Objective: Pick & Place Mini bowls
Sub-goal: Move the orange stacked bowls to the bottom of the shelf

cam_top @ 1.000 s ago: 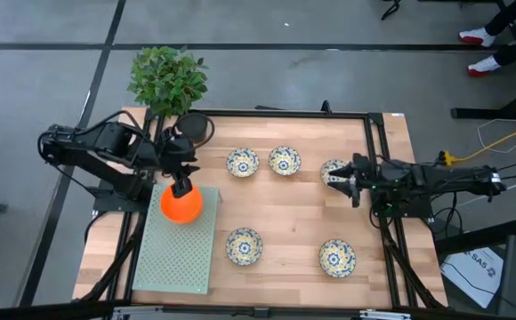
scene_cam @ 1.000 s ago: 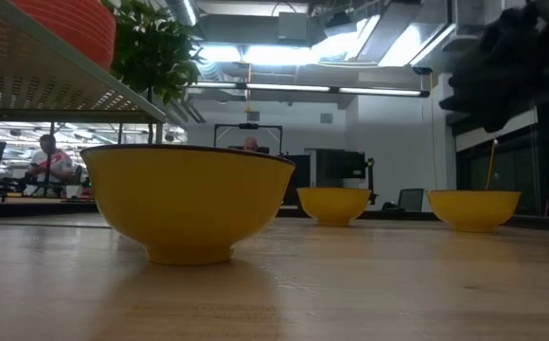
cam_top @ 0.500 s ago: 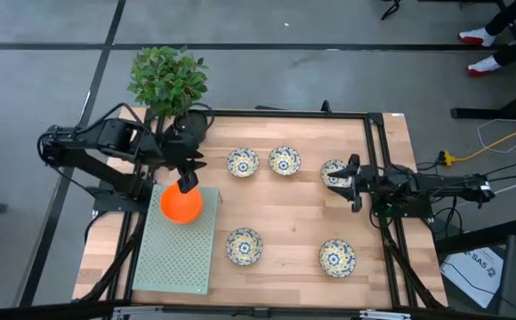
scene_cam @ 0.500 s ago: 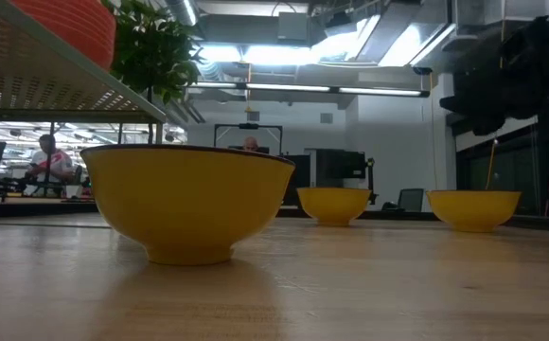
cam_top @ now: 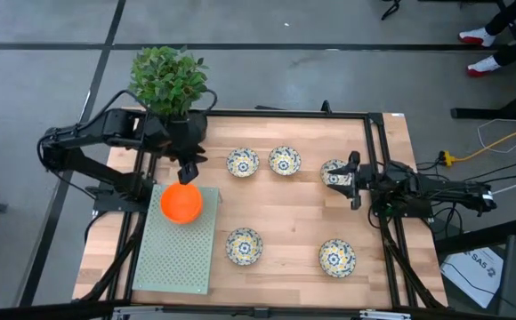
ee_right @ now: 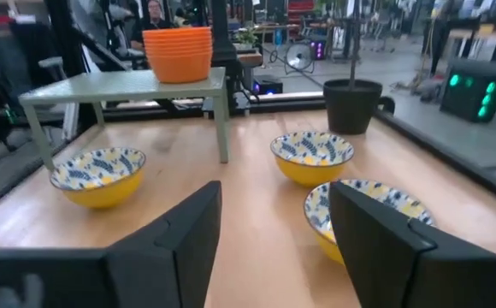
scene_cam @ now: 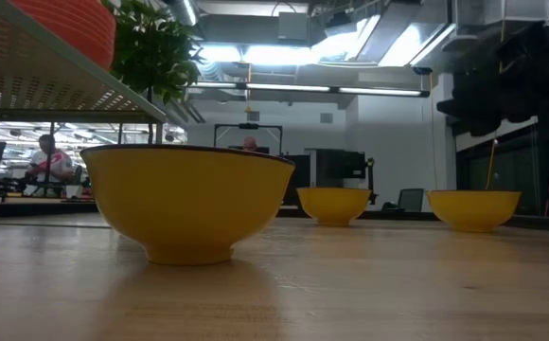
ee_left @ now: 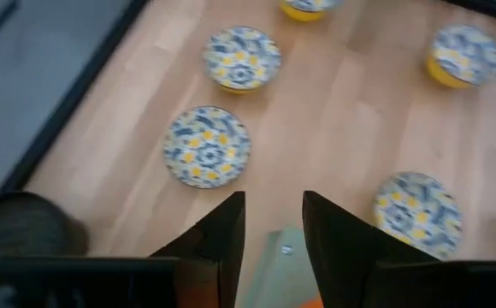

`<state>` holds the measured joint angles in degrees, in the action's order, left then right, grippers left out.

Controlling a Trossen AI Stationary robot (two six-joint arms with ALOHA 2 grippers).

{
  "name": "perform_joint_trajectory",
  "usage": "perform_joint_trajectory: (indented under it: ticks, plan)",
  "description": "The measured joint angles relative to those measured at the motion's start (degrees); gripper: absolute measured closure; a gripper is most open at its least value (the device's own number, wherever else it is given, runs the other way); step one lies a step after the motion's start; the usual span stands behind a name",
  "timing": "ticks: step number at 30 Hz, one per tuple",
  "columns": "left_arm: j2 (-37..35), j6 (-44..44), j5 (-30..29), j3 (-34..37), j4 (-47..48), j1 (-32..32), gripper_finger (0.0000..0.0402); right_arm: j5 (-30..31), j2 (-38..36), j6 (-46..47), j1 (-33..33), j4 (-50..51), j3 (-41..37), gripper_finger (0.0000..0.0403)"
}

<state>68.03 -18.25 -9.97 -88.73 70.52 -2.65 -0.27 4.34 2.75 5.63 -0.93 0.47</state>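
Orange mini bowls [cam_top: 181,204] just below spread left hand [cam_top: 188,170] (seemingly empty).

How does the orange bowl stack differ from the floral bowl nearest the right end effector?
The orange bowl stack is plain orange; the floral bowl is patterned blue and yellow inside.
The stack is several bowls nested; the floral bowl sits alone.
The stack rests on the raised green perforated stand; the floral bowl rests on the wooden table.
Both stand upright.
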Motion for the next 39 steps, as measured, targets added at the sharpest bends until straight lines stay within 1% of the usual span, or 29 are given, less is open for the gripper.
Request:
perform_joint_trajectory:
  ticks: [2, 5, 10, 12, 15, 18, 22, 25, 28, 32, 39]
  plan:
    - [0.00, -0.10, -1.37, 0.00, 0.12, -1.61, 0.0288, 0.00, 0.00, 2.98, 0.00, 0.00, 0.00, 0.0188]
    - [0.00, 0.78, -1.57, 0.00, 0.77, -4.18, 0.0288, 0.03, 0.00, 5.82, 0.00, -0.01, 0.00, 0.0188]
    - [0.00, 5.36, 0.22, 0.00, 3.94, -7.21, 0.0288, 0.07, 0.00, 5.87, -0.02, -0.02, 0.02, 0.0188]
    - [0.00, 8.57, 1.89, 0.04, 5.73, -8.27, 0.0288, 0.09, 0.00, 5.83, -0.02, -0.02, 0.04, 0.0188]
    - [-0.71, 14.51, 5.05, 1.00, 6.02, -9.24, 0.0288, 0.11, 0.00, 5.86, -0.02, -0.02, 0.04, 0.0188]
    - [-3.75, 17.14, 6.61, 3.51, 2.44, -9.20, 0.0288, 0.15, 0.00, 5.80, -0.02, -0.02, 0.04, 0.0188]
    - [-8.98, 19.63, 10.12, 8.54, -1.71, -9.12, 0.0288, 0.15, 0.00, 5.87, -0.02, -0.04, 0.04, 0.0188]
    - [-12.87, 21.28, 12.21, 11.89, -2.07, -9.10, 0.0288, 0.16, 0.00, 5.80, -0.02, -0.04, 0.04, 0.0188]
    - [-15.74, 22.58, 13.45, 14.13, -0.27, -9.10, 0.0288, 0.17, 0.00, 5.84, -0.02, -0.04, 0.04, 0.0188]
    - [-18.87, 23.11, 15.63, 15.66, 0.49, -9.08, 0.0288, 0.17, 0.00, 5.89, -0.02, -0.04, 0.04, 0.0188]
    - [-21.12, 23.55, 15.67, 15.74, 0.42, -9.08, 0.0288, 0.17, 0.00, 5.80, -0.02, -0.04, 0.04, 0.0188]
